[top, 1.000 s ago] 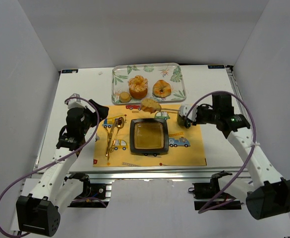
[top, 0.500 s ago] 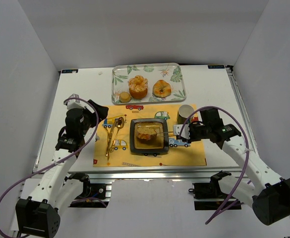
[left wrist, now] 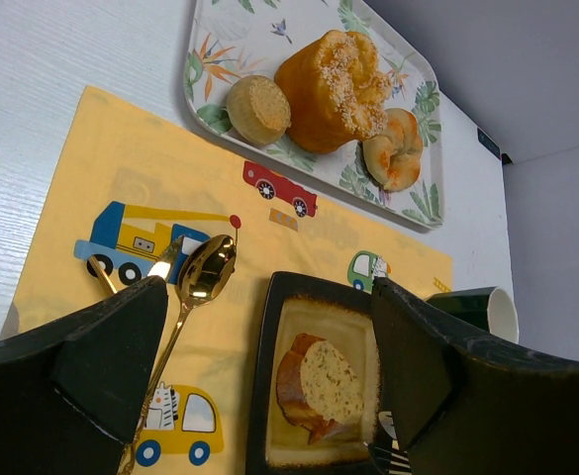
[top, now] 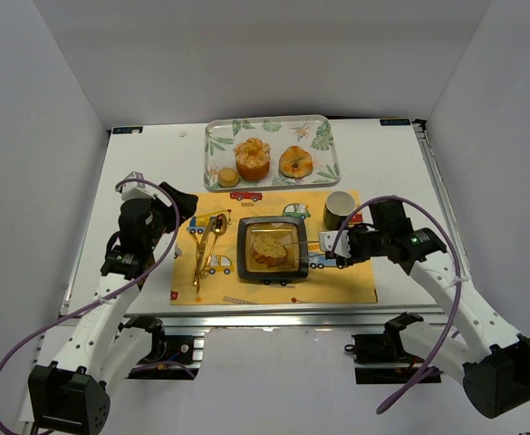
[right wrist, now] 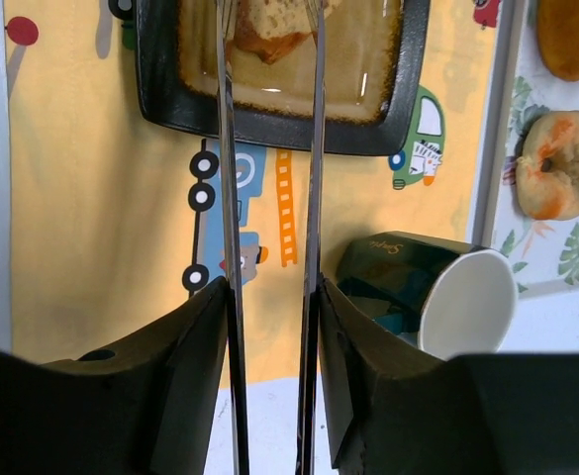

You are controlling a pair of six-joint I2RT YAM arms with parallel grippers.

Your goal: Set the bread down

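A slice of bread [top: 269,246] lies in the dark square plate [top: 245,263] at the middle of the yellow placemat. My right gripper [top: 330,243] is just right of the plate, part open, holding a pair of metal tongs [top: 306,243]. The tong arms [right wrist: 227,178] run from between my fingers [right wrist: 195,346] out over the plate [right wrist: 269,124], spread, with their tips on either side of the bread [right wrist: 269,25]. My left gripper [top: 172,210] hangs open over the mat's left part, with nothing in it. From the left wrist the bread [left wrist: 319,381] shows crumb side up.
A gold spoon [top: 201,254] lies on the mat left of the plate. A dark green cup [top: 339,208] stands upright behind my right gripper. A leaf-print tray [top: 323,145] at the back holds pastries [top: 253,159].
The right arm carried the bread in the tongs from near the tray down into the plate. The tongs have spread wider and the bread now rests on the plate. The left arm has not moved.
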